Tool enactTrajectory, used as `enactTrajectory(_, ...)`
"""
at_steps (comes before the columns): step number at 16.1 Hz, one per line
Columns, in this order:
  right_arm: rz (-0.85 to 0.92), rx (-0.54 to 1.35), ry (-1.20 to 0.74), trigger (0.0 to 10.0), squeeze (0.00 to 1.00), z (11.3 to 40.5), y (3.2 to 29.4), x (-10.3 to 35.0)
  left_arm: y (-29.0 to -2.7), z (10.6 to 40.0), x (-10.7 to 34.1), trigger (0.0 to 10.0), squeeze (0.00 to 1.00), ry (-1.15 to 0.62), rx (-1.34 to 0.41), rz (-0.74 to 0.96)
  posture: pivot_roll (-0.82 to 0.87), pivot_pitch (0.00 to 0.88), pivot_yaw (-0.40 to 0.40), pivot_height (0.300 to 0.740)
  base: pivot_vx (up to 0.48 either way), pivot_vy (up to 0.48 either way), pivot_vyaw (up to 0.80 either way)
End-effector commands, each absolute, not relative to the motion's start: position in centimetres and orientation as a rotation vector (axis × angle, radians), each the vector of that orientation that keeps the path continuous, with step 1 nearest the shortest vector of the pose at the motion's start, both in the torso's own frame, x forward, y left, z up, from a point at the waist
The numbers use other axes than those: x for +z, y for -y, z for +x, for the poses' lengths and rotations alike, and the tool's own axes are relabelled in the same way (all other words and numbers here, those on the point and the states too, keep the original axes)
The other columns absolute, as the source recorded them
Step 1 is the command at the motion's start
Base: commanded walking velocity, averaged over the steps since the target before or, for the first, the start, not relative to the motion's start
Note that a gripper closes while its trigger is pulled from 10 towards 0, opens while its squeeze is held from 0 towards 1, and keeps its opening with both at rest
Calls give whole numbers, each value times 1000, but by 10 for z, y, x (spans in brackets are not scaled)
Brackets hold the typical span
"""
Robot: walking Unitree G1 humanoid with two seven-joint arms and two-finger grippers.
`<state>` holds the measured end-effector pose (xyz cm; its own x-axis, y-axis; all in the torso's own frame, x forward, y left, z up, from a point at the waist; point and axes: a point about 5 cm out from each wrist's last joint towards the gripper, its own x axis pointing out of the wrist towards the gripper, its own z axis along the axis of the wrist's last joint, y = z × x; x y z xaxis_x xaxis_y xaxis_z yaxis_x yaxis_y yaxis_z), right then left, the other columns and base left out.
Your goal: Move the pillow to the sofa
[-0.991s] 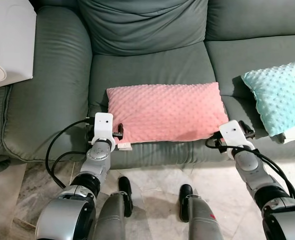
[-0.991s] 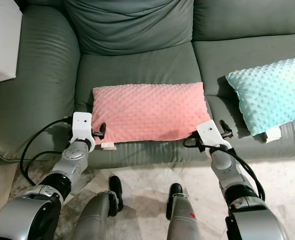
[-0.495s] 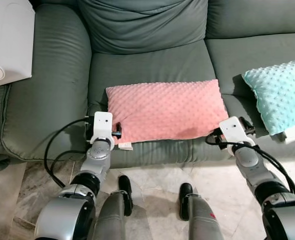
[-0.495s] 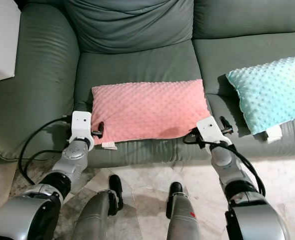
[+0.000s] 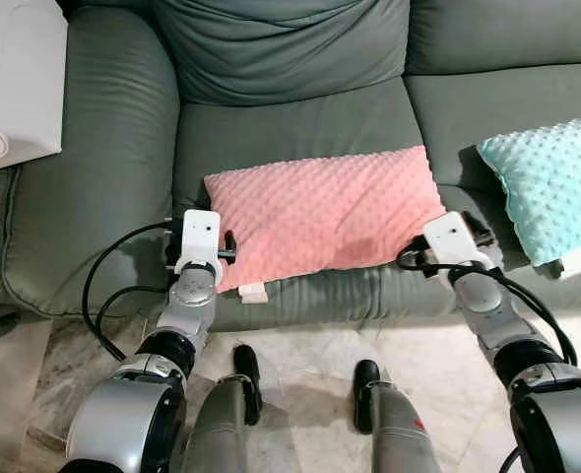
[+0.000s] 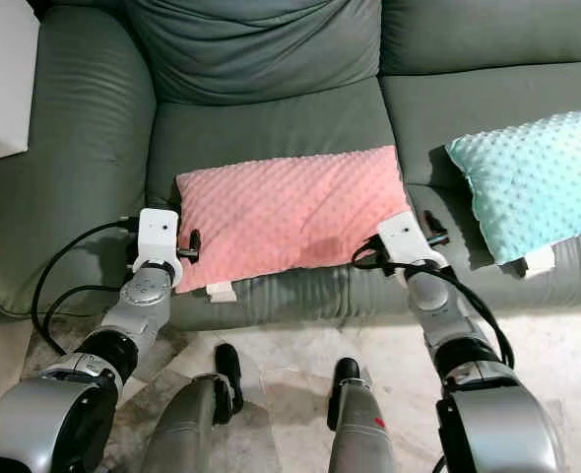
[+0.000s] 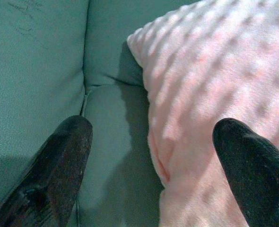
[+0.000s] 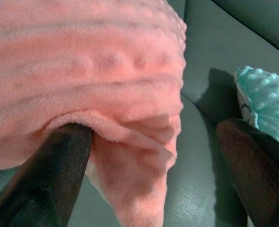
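A pink dotted pillow lies across the middle seat of the grey-green sofa, its front edge near the seat's front and its right end angled back. My left gripper stands open at the pillow's left end, one finger over the seat and the other over the pillow. My right gripper is open at the right end. One of its fingers is tucked under the pillow's sagging edge, and the other is out over the seat.
A teal dotted pillow rests on the seat to the right, close to my right arm. A white object sits beyond the left armrest. Marble floor and my feet are below the sofa front.
Both grippers have pushed forward to the pillow's ends. The pillow has slid back a little and skewed, its right end now farther back.
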<state>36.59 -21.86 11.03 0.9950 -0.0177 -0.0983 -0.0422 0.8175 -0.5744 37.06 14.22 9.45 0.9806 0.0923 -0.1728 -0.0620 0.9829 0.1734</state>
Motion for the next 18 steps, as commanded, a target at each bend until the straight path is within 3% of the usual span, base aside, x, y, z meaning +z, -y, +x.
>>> enactTrajectory(1, -596, 46, -152, 10000, 0, 355, 218, 91, -156, 358, 74, 10000, 0, -240, 98, 193, 33, 503, 99, 740, 0, 0, 0)
enactTrajectory(5, -565, 75, -172, 10000, 0, 335, 219, 67, -177, 343, 55, 10000, 0, -277, 131, 223, 26, 482, 98, 740, 0, 0, 0)
enactTrajectory(11, -514, 80, -307, 10000, 0, 289, 220, 15, -190, 306, 18, 10000, 0, -357, -8, 210, 12, 314, 91, 740, 0, 0, 0)
enactTrajectory(18, -406, 86, -603, 10000, 0, 244, 201, -39, -238, 249, -29, 10000, 0, -639, 67, 284, -8, 111, 71, 740, 0, 0, 0)
